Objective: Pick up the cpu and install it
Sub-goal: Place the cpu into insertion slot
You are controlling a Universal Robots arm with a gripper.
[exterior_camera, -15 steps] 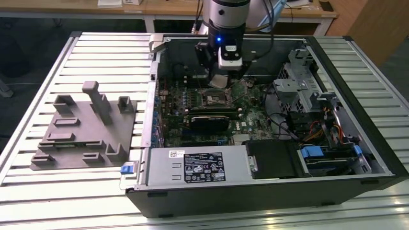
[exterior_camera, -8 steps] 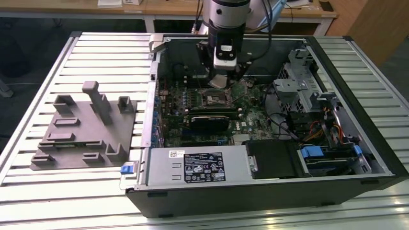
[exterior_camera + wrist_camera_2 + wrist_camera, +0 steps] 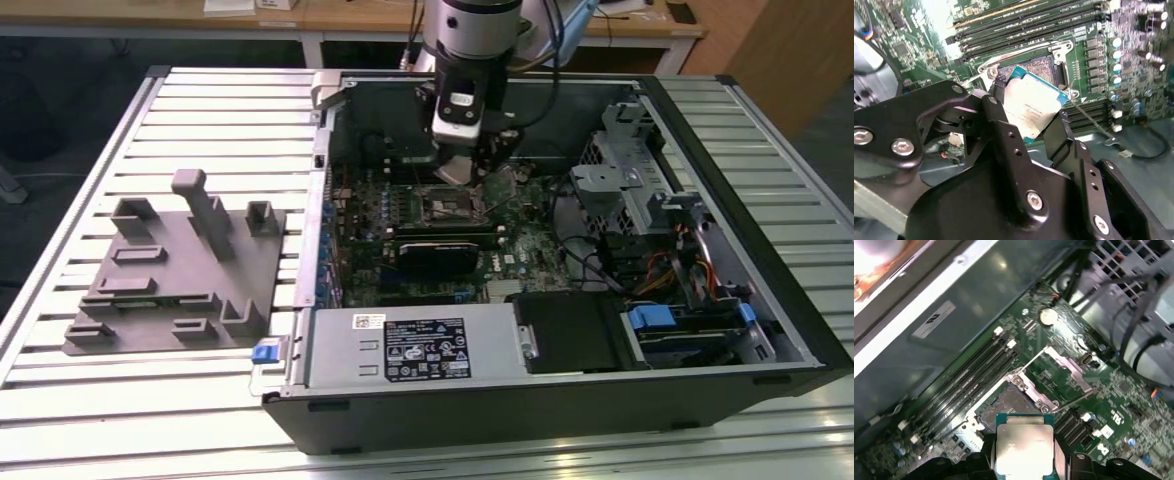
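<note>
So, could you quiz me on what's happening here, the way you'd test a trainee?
1. True or false: the gripper is shut on the cpu.
2. In both wrist views, the cpu is: A) seated in the CPU socket; B) held over the motherboard near the empty socket, not seated; C) lying on the floor.
3. In the exterior view, on which side of the computer case does the grey fixture stand?
Key: 1 true; 2 B; 3 the exterior view's left.

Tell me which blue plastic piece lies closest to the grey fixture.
The blue tab on the corner of the case, on the exterior view's left, just beside the grey fixture. The other blue pieces sit inside the case, on the exterior view's right.
</note>
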